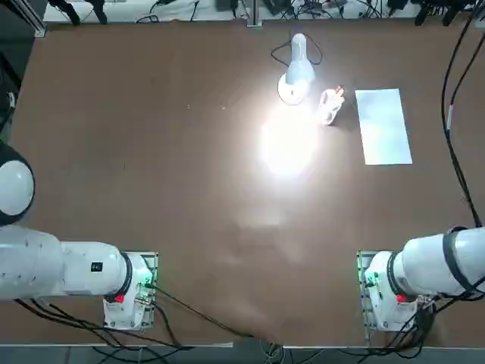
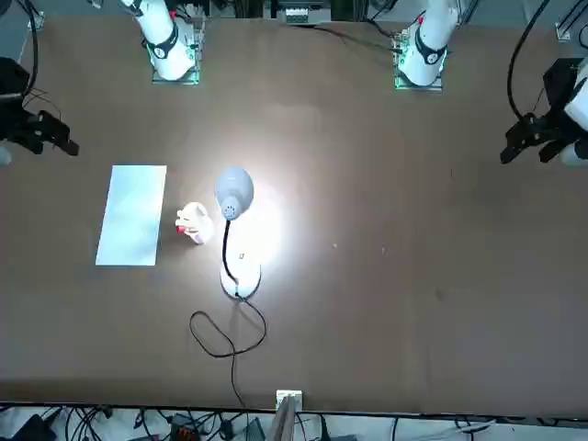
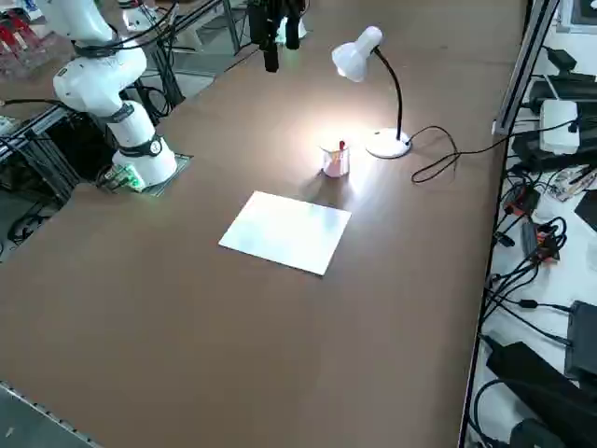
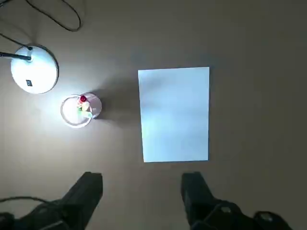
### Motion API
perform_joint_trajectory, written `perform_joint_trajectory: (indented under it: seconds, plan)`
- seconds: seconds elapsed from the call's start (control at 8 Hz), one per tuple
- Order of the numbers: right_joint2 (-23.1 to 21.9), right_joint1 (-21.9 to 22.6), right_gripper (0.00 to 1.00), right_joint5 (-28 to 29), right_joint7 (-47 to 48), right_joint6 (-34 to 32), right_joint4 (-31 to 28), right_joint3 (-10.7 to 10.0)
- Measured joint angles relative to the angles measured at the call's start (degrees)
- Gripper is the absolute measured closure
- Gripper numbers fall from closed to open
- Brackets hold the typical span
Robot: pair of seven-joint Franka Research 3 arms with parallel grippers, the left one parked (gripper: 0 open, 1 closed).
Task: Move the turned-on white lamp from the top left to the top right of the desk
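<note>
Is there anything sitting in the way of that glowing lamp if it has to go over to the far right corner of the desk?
Yes. Beside the lamp stand a small pen cup and a paper sheet, both toward that corner. The right gripper hangs open above them.

The right gripper (image 4: 142, 191) is hanging high above the desk (image 1: 151, 174), its fingers (image 4: 88, 189) standing apart with nothing between them. Beyond the fingertips the paper sheet (image 4: 174, 114) is lying flat on the desk. To one side of the sheet the pen cup (image 4: 80, 110) is standing, and just past it the lamp (image 4: 33, 69) base is sitting, its cord (image 4: 53, 14) trailing farther off
</note>
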Motion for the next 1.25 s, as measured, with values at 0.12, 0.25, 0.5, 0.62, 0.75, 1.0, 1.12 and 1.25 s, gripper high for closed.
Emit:
perform_joint_trajectory:
  seconds: [0.12,0.25,0.5,0.62,0.75,1.0,1.12,1.25]
  plan:
    - [0.0,0.0,0.0,0.0,0.0,0.0,0.0,0.0]
    - [0.0,0.0,0.0,0.0,0.0,0.0,0.0,0.0]
    - [0.06,0.01,0.0,0.0,-0.01,-0.07,0.0,0.0]
    - [0.17,0.01,0.0,-0.01,-0.01,-0.52,0.0,0.0]
    - [0.43,0.02,0.0,-0.3,-0.1,-0.88,0.0,0.0]
    - [1.3,1.15,0.0,-0.34,-0.67,-0.09,0.71,0.14]
    - [2.1,4.1,0.0,-0.3,-0.68,0.58,1.45,0.27]
    - [3.05,8.61,0.0,-0.31,-0.47,1.38,1.93,0.48]
